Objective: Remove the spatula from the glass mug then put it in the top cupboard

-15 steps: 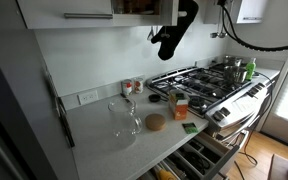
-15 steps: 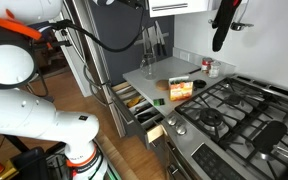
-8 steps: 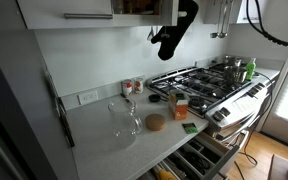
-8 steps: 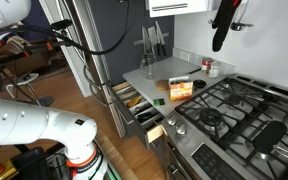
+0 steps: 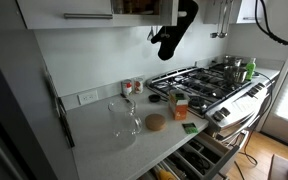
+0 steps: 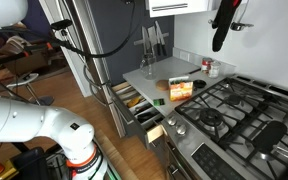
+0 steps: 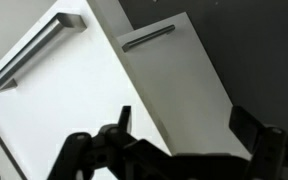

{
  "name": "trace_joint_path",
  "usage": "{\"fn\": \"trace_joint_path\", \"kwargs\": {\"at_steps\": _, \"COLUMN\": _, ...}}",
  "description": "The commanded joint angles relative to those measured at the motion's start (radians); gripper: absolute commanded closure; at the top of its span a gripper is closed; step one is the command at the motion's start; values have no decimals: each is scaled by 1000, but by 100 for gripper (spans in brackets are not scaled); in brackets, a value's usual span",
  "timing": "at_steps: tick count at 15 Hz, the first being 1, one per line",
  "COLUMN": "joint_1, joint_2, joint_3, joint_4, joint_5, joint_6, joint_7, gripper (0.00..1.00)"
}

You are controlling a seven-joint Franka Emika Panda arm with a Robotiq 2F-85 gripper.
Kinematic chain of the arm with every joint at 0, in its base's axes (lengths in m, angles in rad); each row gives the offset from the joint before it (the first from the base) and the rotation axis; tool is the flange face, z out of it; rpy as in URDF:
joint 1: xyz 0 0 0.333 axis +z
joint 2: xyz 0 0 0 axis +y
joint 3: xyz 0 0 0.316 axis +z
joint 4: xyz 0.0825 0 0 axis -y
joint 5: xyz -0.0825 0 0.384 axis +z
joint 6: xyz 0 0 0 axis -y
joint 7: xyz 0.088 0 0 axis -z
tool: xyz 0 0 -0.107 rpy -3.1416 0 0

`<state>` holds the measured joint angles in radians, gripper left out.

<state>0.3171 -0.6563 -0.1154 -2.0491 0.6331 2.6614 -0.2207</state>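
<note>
Claw (image 7: 182, 120): jaws wide apart and gripping nothing. The wrist view shows dark fingers (image 7: 122, 120) low in frame.
- Facing it are the white doors of the cupboard (image 7: 74, 95), each with a slim steel bar handle. One door (image 7: 174, 70) is swung open against a dark background.
- In both exterior views the claw (image 5: 167, 42) is out of sight.
- Mug (image 5: 125, 118): upright on the counter, well below the claw and apart from it.
- Spatula: not made out in any view. Cannot tell whether it sits in the mug or in the cupboard.
- A brown disc (image 5: 155, 122) lies just beside the mug, with an orange box (image 5: 179, 106) beyond it toward the stove (image 5: 209, 82).
- Two red-labelled cans (image 5: 132, 87) stand near the back wall.
- Drawers (image 5: 199, 160) under the counter are pulled out.
</note>
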Motion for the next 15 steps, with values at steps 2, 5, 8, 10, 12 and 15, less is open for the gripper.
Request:
{"fn": "trace_joint_path", "kwargs": {"at_steps": 2, "joint_1": 39, "joint_2": 91, "joint_3": -5, "joint_4": 10, "joint_5": 6, "joint_6": 125, "joint_7": -46, "gripper": 0}}
{"fn": "trace_joint_path", "kwargs": {"at_steps": 5, "joint_1": 71, "joint_2": 140, "joint_3": -12, "joint_4": 30, "joint_5": 6, "joint_6": 163, "joint_7": -69, "gripper": 0}}
{"fn": "trace_joint_path", "kwargs": {"at_steps": 8, "joint_1": 113, "joint_2": 181, "joint_3": -17, "joint_4": 55, "joint_5": 32, "joint_6": 193, "joint_7": -104, "gripper": 0}}
{"fn": "trace_joint_path", "kwargs": {"at_steps": 10, "joint_1": 163, "joint_2": 221, "joint_3": -34, "joint_4": 90, "joint_5": 55, "joint_6": 219, "joint_7": -159, "gripper": 0}}
{"fn": "trace_joint_path", "kwargs": {"at_steps": 12, "joint_1": 205, "joint_2": 269, "joint_3": -55, "joint_4": 130, "joint_5": 71, "joint_6": 232, "joint_7": -203, "gripper": 0}}
{"fn": "trace_joint_path", "kwargs": {"at_steps": 15, "joint_1": 251, "joint_2": 371, "joint_3": -87, "joint_4": 222, "joint_5": 83, "joint_6": 272, "joint_7": -266, "gripper": 0}}
